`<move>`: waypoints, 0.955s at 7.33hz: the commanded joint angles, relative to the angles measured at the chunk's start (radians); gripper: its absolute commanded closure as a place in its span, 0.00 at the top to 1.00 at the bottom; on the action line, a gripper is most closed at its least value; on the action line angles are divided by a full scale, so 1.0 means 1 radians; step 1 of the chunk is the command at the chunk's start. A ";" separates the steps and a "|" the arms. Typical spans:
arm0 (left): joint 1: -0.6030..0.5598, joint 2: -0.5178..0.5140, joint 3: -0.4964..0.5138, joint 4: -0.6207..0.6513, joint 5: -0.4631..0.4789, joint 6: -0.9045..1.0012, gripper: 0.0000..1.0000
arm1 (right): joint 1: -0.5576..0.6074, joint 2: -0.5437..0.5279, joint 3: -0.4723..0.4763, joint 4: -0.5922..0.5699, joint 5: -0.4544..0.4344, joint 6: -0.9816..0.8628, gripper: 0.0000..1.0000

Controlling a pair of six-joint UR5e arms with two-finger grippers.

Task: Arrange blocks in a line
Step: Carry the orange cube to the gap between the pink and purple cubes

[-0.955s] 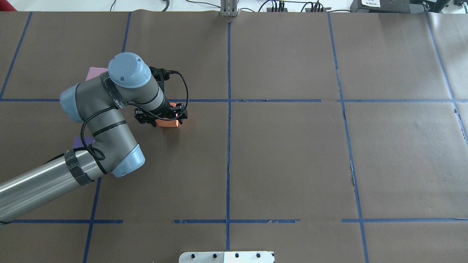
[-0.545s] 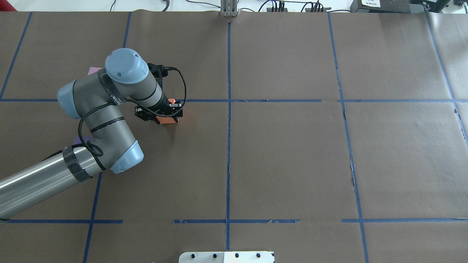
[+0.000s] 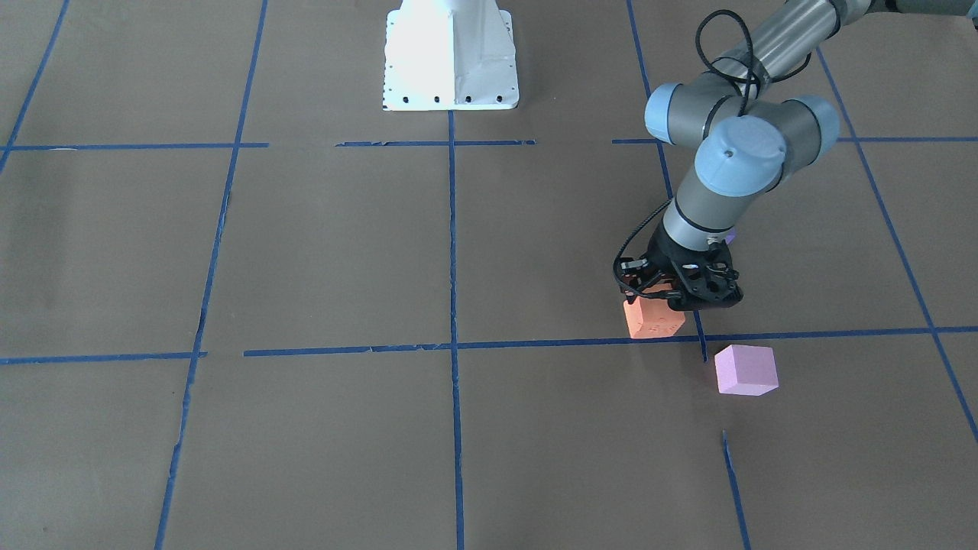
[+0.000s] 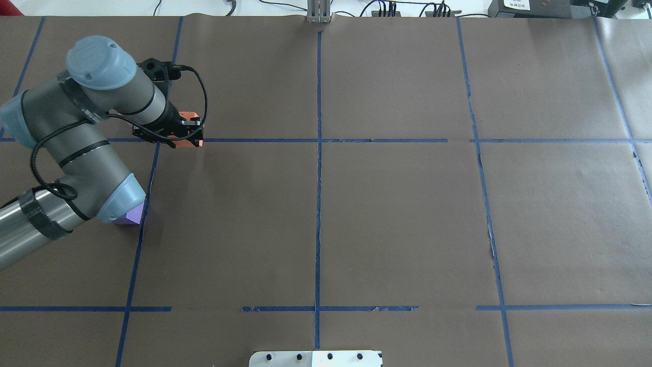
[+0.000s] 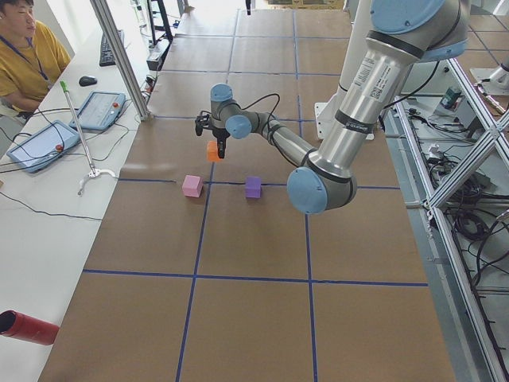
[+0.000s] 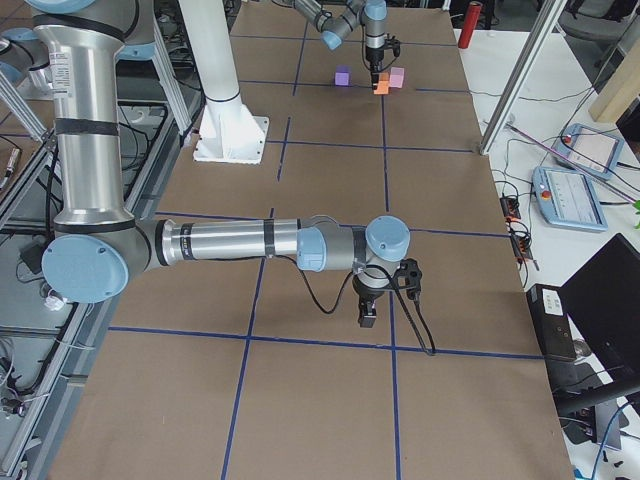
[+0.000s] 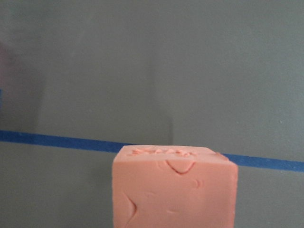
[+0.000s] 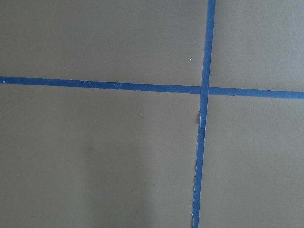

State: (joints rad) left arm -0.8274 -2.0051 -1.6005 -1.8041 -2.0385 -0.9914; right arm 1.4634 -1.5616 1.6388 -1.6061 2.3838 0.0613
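Pinching orange block (image 3: 653, 321) w/ left end effector (image 3: 662, 295), dented face in wrist view, edge approx parallel to blue tape (image 7: 57, 138).

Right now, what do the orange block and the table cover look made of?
The orange block looks like soft foam with a matte finish: the left wrist view shows small crescent dents and a pitted top edge. The table cover looks like matte brown kraft paper, with sheet seams and small tears along the blue tape lines. Both are judged by look only.
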 commanded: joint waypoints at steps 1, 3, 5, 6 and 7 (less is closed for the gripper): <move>-0.044 0.150 -0.018 -0.009 -0.058 0.181 0.25 | 0.000 0.000 0.001 0.000 0.000 0.000 1.00; -0.041 0.173 -0.013 -0.011 -0.077 0.217 0.29 | 0.000 0.000 0.001 0.000 0.000 0.000 1.00; -0.033 0.170 -0.007 -0.011 -0.091 0.217 0.56 | 0.000 0.000 -0.001 0.000 0.000 0.000 1.00; -0.033 0.172 -0.010 -0.011 -0.091 0.217 0.94 | 0.000 0.000 -0.001 0.000 0.000 0.000 1.00; -0.035 0.172 -0.010 -0.011 -0.092 0.215 0.99 | 0.000 0.000 -0.001 0.000 0.000 0.000 1.00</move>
State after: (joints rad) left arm -0.8615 -1.8337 -1.6101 -1.8147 -2.1283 -0.7754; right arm 1.4634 -1.5616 1.6384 -1.6061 2.3838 0.0614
